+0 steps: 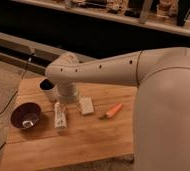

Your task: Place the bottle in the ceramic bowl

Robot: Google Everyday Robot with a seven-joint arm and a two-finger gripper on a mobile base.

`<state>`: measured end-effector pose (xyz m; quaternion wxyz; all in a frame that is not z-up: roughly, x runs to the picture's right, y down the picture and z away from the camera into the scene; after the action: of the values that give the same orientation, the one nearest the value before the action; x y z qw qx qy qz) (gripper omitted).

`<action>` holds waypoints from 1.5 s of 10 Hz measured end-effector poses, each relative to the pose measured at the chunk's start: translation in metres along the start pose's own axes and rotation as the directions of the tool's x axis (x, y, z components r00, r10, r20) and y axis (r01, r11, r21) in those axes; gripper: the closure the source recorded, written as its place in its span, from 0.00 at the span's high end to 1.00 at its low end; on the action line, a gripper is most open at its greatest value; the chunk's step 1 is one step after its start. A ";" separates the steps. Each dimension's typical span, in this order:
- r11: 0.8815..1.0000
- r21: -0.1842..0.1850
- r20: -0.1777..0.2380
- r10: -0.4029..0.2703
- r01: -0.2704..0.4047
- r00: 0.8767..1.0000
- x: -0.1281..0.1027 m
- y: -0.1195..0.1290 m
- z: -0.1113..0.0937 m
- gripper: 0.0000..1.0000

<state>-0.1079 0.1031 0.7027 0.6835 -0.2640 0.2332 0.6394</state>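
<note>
Camera view, gripper (64, 102) spread wide over bottle (60, 116) lying on table (93, 142) beside ceramic bowl (18, 112), cup (47, 86) behind

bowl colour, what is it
The bowl is dark brown-purple, glossy inside (camera view); gripper hangs just behind the bottle.
</note>
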 end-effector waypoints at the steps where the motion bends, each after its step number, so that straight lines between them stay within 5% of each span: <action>1: 1.000 0.000 0.000 0.000 0.000 1.000 0.000 0.000 0.000 0.65; 13: 1.000 0.000 0.000 -0.001 0.001 1.000 0.000 0.000 0.000 0.65; 15: 0.998 -0.003 -0.004 -0.061 0.061 0.998 -0.003 0.006 0.002 0.65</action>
<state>-0.1137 0.1029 0.7059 0.7017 -0.2731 0.2256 0.6182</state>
